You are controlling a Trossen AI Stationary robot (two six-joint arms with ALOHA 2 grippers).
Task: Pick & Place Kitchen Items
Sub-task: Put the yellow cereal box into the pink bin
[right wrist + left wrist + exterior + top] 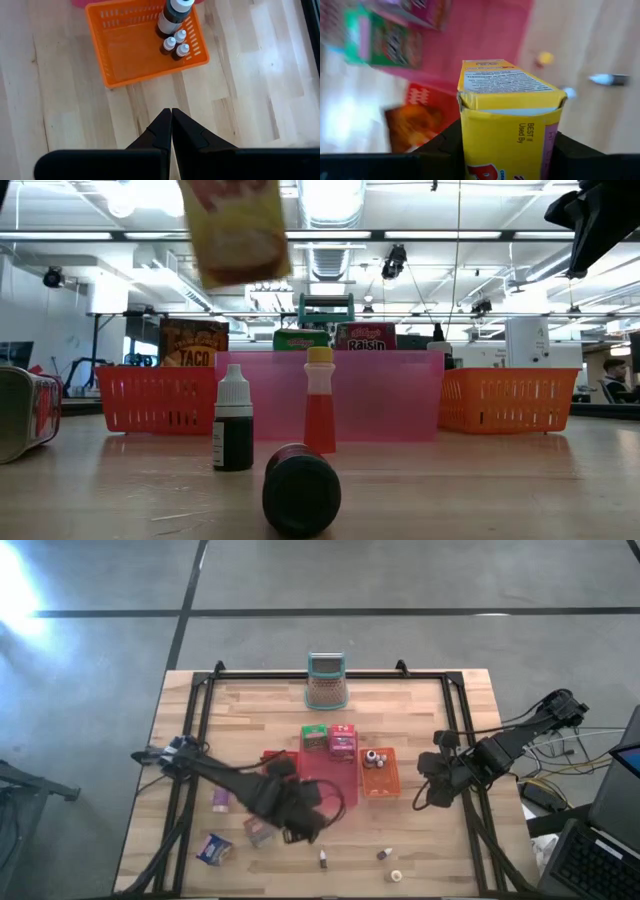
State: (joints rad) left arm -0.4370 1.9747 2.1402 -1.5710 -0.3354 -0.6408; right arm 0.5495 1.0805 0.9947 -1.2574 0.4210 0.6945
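Observation:
My left gripper [266, 824] hangs over the table's near left part, shut on a yellow box [510, 120], one of the kitchen items. In the low view the box [236, 228] is high above the table. A green box [314, 737] and a pink box [342, 741] stand at the far edge of the red tray [322, 780]. Several small bottles [175, 42] stand in the orange tray [135, 50]. My right gripper [171, 125] waits shut above bare wood, to the right of the orange tray. My left gripper pinches the yellow box between its two fingers [442, 147], one on each long side [466, 140]. The box's printed end [505, 80] sticks out past the fingertips. The fingers slant down from above. The box is lifted clear of the table and tilted.
A blue box [213, 848] and a pink-purple box [221, 800] lie near the left edge. Small bottles [323, 858] [384, 854] and a white cap [396, 875] sit near the front edge. The mesh holder [326, 685] stands at the far middle.

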